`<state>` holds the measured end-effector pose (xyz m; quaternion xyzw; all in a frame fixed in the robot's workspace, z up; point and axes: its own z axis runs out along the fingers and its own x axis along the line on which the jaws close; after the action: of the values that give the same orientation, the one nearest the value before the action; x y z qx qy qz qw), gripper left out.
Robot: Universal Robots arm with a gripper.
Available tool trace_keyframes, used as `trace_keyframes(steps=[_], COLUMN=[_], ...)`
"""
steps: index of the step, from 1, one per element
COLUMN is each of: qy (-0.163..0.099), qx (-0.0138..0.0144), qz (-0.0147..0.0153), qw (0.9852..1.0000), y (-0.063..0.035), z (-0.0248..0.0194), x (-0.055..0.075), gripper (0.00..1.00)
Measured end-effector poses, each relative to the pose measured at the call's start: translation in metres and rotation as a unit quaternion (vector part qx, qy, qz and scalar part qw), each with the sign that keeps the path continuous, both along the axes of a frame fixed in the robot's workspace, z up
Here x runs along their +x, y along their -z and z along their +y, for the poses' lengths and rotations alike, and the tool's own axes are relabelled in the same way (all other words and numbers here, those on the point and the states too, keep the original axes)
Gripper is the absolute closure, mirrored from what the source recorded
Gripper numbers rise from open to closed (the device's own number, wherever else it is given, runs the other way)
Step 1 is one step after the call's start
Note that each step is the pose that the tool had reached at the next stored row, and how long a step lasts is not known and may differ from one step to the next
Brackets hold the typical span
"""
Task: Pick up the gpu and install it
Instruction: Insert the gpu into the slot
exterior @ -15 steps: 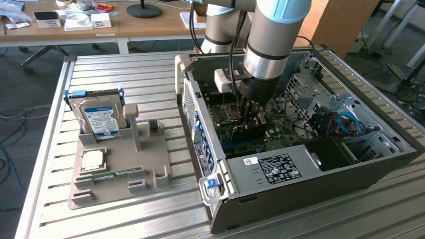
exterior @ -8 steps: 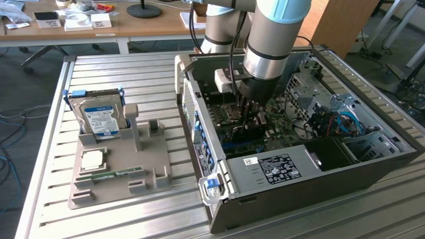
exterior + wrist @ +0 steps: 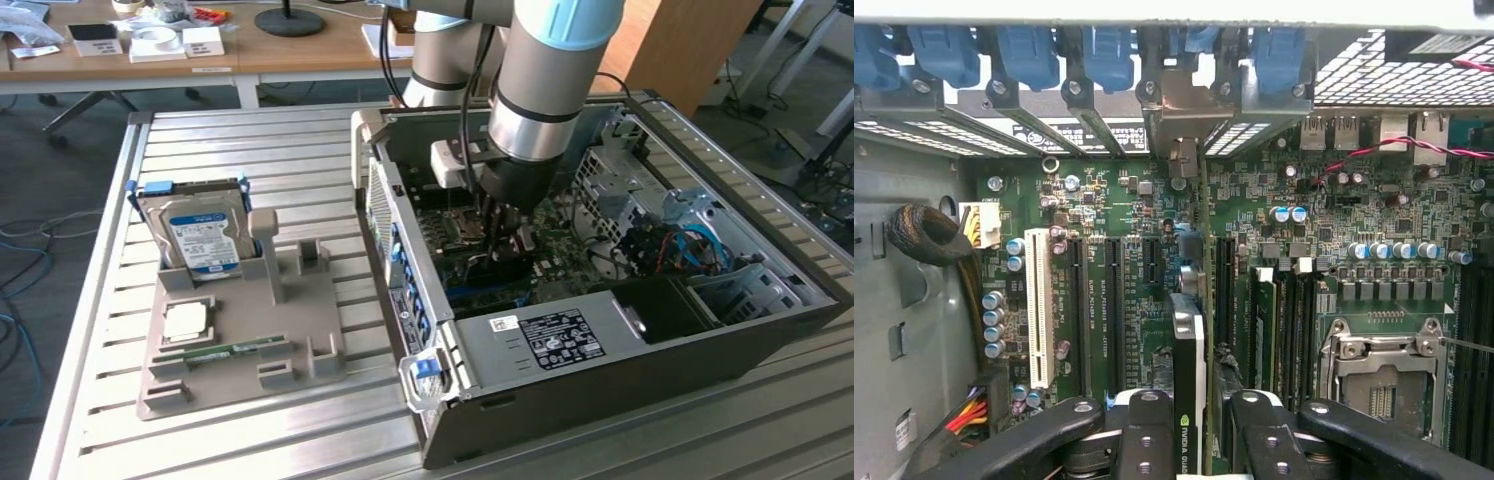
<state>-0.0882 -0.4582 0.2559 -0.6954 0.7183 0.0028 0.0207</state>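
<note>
Wrist view looks straight down onto the green motherboard [image 3: 1154,215], where the gripper [image 3: 1189,425] has its two black fingers [image 3: 1144,430] clamped on the graphics card [image 3: 1189,350], held on edge over the expansion slots and lined up with the rear bracket openings. Seen from the exterior view, the arm [image 3: 541,80] reaches down into the open computer case [image 3: 747,330]. Over on the exterior view's left, a hard drive [image 3: 200,235] stands in a grey holder tray [image 3: 240,385] on the slatted table [image 3: 174,440].
</note>
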Motion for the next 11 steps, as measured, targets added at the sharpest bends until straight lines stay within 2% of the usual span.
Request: trace_keyframes(steps=[11], qy=[0.0], qx=[0.0013], qz=[-0.0005], qw=[1.0], y=[0.0001], z=[-0.0009], x=[-0.0009], gripper=[0.74])
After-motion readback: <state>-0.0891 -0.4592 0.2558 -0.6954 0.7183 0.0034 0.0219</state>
